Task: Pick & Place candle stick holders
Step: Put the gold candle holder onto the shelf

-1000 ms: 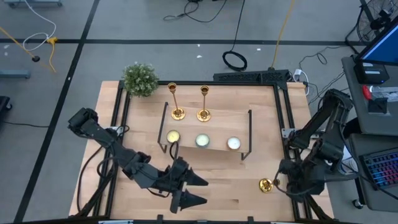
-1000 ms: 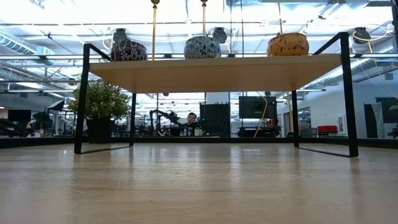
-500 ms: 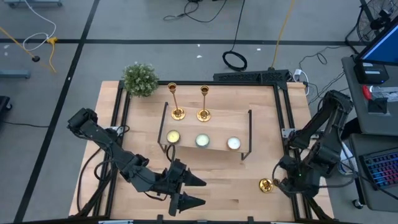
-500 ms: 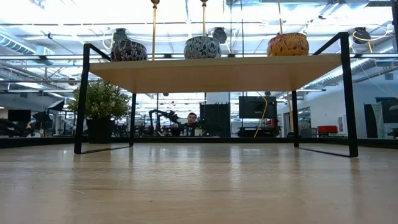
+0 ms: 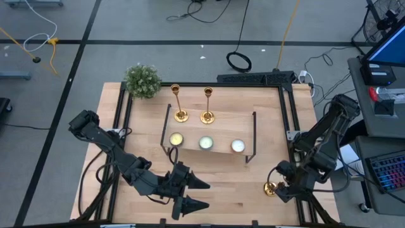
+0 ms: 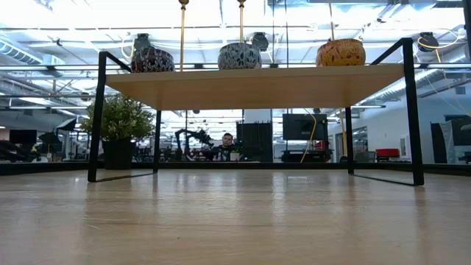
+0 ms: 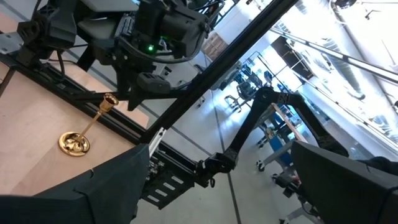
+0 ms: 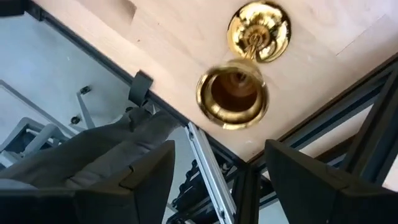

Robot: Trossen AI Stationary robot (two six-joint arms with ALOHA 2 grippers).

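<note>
Two gold candle stick holders [image 5: 180, 104] [image 5: 207, 103] stand upright on the far part of the wooden shelf [image 5: 218, 120]; in the low view only their stems [image 6: 182, 29] show. A third candle stick holder [image 5: 271, 188] stands on its round base on the table near the right edge, also seen in the left wrist view [image 7: 82, 132]. My right gripper [image 5: 282, 185] hangs open just above and beside its cup [image 8: 233, 93], fingers slanting down, touching nothing. My left gripper [image 5: 192, 194] waits open and level over the table's near middle.
Three round tealight holders [image 5: 206, 143] sit on the shelf's near part, whose black wire legs [image 6: 96, 118] stand on the table. A potted plant [image 5: 142, 80] is at the far left corner. Black frame rails [image 5: 288, 120] run along the table's edges. Bare wood lies between the grippers.
My right gripper has moved down and toward the table's left edge, nearing the lone candle stick holder, and its wrist has rolled. The holder has stayed in place.
</note>
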